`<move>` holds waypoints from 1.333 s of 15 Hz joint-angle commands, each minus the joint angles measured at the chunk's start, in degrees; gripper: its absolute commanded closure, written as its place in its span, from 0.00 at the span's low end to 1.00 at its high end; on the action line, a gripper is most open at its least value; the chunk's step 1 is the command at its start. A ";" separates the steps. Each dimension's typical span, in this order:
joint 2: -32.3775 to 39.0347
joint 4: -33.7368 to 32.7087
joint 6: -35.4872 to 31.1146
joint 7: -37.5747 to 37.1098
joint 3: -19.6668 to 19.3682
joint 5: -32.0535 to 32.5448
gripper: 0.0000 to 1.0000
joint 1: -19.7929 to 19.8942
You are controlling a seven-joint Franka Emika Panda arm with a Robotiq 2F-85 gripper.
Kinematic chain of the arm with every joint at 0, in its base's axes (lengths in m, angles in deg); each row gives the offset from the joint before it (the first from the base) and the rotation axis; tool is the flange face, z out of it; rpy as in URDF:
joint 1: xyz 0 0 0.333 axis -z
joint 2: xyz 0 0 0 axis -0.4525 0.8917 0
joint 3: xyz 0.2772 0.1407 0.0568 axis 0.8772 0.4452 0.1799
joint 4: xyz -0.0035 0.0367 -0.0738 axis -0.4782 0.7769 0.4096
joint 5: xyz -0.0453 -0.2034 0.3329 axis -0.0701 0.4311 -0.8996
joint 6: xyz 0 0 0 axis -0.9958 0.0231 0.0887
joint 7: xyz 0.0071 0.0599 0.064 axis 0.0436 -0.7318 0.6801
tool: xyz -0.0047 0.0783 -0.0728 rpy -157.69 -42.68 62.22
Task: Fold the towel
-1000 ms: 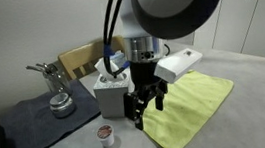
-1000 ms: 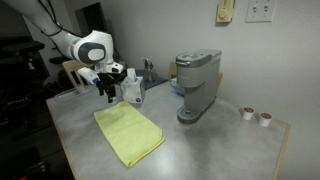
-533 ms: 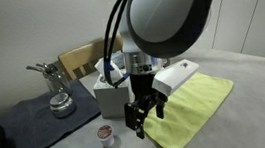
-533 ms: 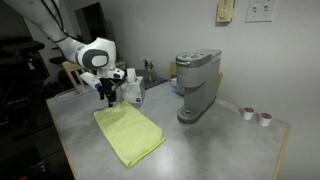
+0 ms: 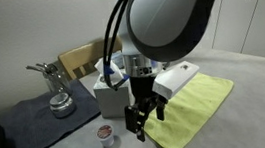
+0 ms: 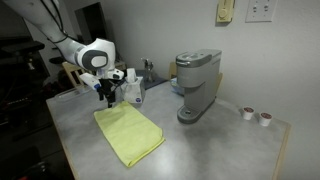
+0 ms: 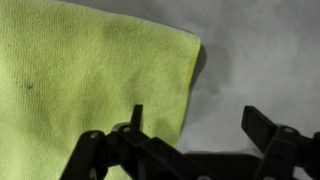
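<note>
The end effector (image 7: 195, 128) hangs with its jaws spread wide and nothing between them. In the wrist view one finger stands over the cloth and the other over bare desk (image 7: 262, 60), so the opening straddles the towel (image 7: 90, 70) right by its corner. I'd say it is lined up that way so that closing would pinch that edge and let the corner be carried across for the fold. Whether the fingertips touch the fabric already, I cannot tell.

In both exterior views the end effector (image 5: 147, 120) (image 6: 104, 97) points straight down at the end of the towel nearest the tissue box (image 5: 110, 95). The towel (image 5: 193, 101) (image 6: 128, 136) lies flat and fully spread on the desk (image 6: 205, 150), a single layer with no fold in it, so the job looks barely begun.

Counting round the room: one towel, one tissue box, one coffee machine (image 6: 197, 85) standing well apart from the cloth. One coffee pod (image 5: 104, 135) sits just beside the end effector, close enough that a sweeping move might knock it. Two more pods (image 6: 247, 112) rest past the machine, which makes three if none is shown twice. One dark mat (image 5: 28, 124) carries a metal pot (image 5: 58, 96).
</note>
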 commanded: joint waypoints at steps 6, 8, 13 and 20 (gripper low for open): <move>3.08 -1.41 1.66 -1.73 -3.07 3.41 0.00 -1.67; 3.31 -1.52 1.70 -1.73 -3.26 3.81 0.00 -1.80; 3.12 -1.69 1.48 -1.55 -3.03 3.79 0.00 -1.97; 2.60 -1.89 0.42 -1.13 -2.19 3.07 0.00 -2.50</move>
